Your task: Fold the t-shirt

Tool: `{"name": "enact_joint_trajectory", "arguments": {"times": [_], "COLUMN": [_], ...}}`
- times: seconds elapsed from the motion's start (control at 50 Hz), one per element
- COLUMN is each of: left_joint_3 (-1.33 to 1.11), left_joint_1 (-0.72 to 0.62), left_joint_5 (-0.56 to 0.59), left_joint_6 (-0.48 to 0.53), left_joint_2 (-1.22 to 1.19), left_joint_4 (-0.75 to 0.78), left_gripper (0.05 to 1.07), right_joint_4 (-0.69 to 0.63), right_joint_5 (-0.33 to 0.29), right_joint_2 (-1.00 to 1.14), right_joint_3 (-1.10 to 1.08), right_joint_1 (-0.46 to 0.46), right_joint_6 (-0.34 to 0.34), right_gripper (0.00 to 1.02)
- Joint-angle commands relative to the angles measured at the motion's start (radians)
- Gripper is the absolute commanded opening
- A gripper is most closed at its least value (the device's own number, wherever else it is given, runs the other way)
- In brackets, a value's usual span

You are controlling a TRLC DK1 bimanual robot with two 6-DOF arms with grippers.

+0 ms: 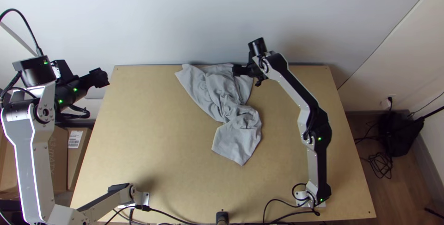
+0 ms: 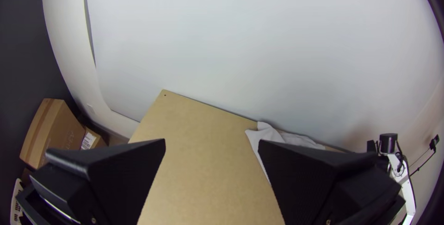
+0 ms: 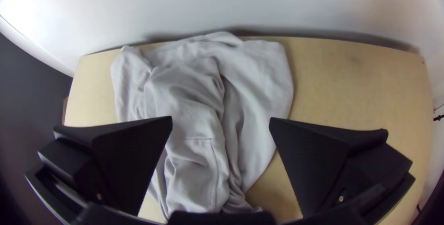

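"Pale wall (image 1: pixel 185 16) behind, worktop (image 1: pixel 138 132) running up to it. Where's the t-shirt (image 1: pixel 203 88)?"

"From the upper middle of the top view down to about the centre, bunched and creased, its lower end flaring out a little. Not folded."

"And the right fingers (image 3: pixel 134 160)?"

"Wide apart, over its upper end, with nothing gripped. I'd say they're there because that end lies against the worktop's far edge: pinch it and the heap could be drawn nearer and opened out."

"What about the left fingers (image 2: pixel 120 174)?"

"Wide too, and empty, at the upper left of the top view, out past the worktop's side. Probably kept clear so the other pair has room."

"So flattening comes first?"

"I think so. Fold it bunched like that and you'd trap the wrinkles. A pinch through several layers might just drag the whole lot."
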Motion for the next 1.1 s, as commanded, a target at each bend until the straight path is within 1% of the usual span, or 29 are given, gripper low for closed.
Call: {"name": "enact_joint_trajectory", "arguments": {"times": [0.0, 0.06, 0.16, 0.2, 0.22, 0.68, 0.78, 0.82, 0.88, 0.9, 0.96, 0.98, 1.08], "left_joint_3": [-0.016, -0.022, -0.027, -0.030, -0.031, -0.048, -0.051, -0.053, -0.058, -0.059, -0.065, -0.068, -0.082], "left_joint_1": [0.004, 0.004, 0.012, 0.013, 0.013, 0.016, 0.016, 0.016, 0.018, 0.019, 0.022, 0.024, 0.033], "left_joint_5": [0.009, 0.009, 0.009, 0.009, 0.009, 0.009, 0.009, 0.009, 0.008, 0.008, 0.008, 0.008, 0.008], "left_joint_6": [-0.023, -0.024, -0.023, -0.023, -0.023, -0.023, -0.021, -0.021, -0.017, -0.015, -0.012, -0.009, -0.003], "left_joint_2": [-0.012, -0.012, -0.013, -0.013, -0.013, 0.002, 0.002, 0.002, 0.002, 0.002, 0.002, 0.002, 0.002], "left_joint_4": [-0.023, -0.026, -0.031, -0.031, -0.031, -0.031, -0.031, -0.031, -0.031, -0.031, -0.031, -0.031, -0.029], "left_gripper": [1.02, 1.02, 1.02, 1.02, 1.02, 1.02, 1.02, 1.02, 1.02, 1.02, 1.02, 1.02, 1.02], "right_joint_4": [-0.024, -0.033, -0.033, -0.031, -0.031, -0.051, -0.051, -0.051, -0.056, -0.056, -0.056, -0.056, -0.062], "right_joint_5": [-0.007, -0.015, -0.015, -0.015, -0.015, -0.015, -0.015, -0.015, -0.013, -0.013, -0.010, -0.010, 0.001], "right_joint_2": [0.073, 0.101, 0.138, 0.150, 0.158, 0.219, 0.236, 0.240, 0.247, 0.248, 0.251, 0.251, 0.231], "right_joint_3": [0.048, 0.067, 0.085, 0.091, 0.093, 0.099, 0.102, 0.102, 0.101, 0.101, 0.102, 0.102, 0.091], "right_joint_1": [0.018, 0.021, 0.024, 0.024, 0.024, 0.070, 0.081, 0.086, 0.090, 0.092, 0.092, 0.090, 0.089], "right_joint_6": [0.040, 0.057, 0.062, 0.068, 0.076, 0.074, 0.074, 0.073, 0.070, 0.068, 0.062, 0.057, 0.048], "right_gripper": [0.88, 0.81, 0.65, 0.60, 0.60, 0.59, 0.39, 0.35, 0.34, 0.30, 0.07, 0.02, 0.02]}}
